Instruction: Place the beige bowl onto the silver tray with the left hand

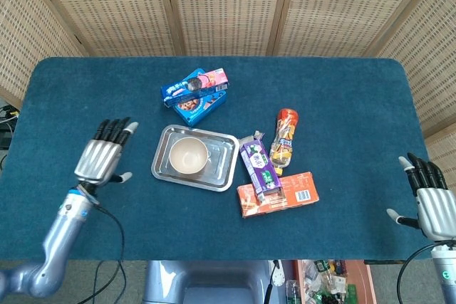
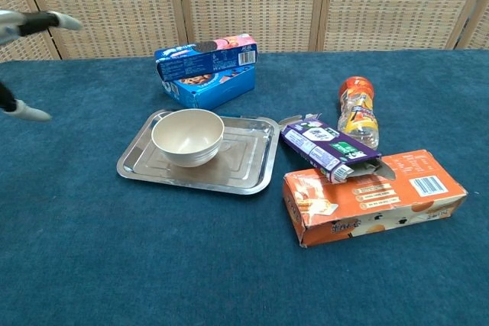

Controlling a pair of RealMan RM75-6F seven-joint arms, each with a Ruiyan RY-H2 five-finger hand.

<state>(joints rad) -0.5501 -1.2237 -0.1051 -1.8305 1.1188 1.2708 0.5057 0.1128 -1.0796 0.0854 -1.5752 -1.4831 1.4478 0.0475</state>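
Observation:
The beige bowl (image 1: 188, 156) (image 2: 188, 137) stands upright on the left half of the silver tray (image 1: 221, 169) (image 2: 248, 159), with nothing touching it. My left hand (image 1: 103, 157) hovers well left of the tray, fingers spread and empty; in the chest view only its fingertips (image 2: 38, 22) show at the upper left edge. My right hand (image 1: 430, 203) is at the table's front right corner, open and empty, far from the tray.
A blue cookie box (image 1: 197, 95) (image 2: 206, 70) lies just behind the tray. To the tray's right lie a purple packet (image 1: 259, 169) (image 2: 328, 149), an orange box (image 1: 279, 194) (image 2: 370, 195) and an orange-lidded bottle (image 1: 285, 135) (image 2: 357, 110).

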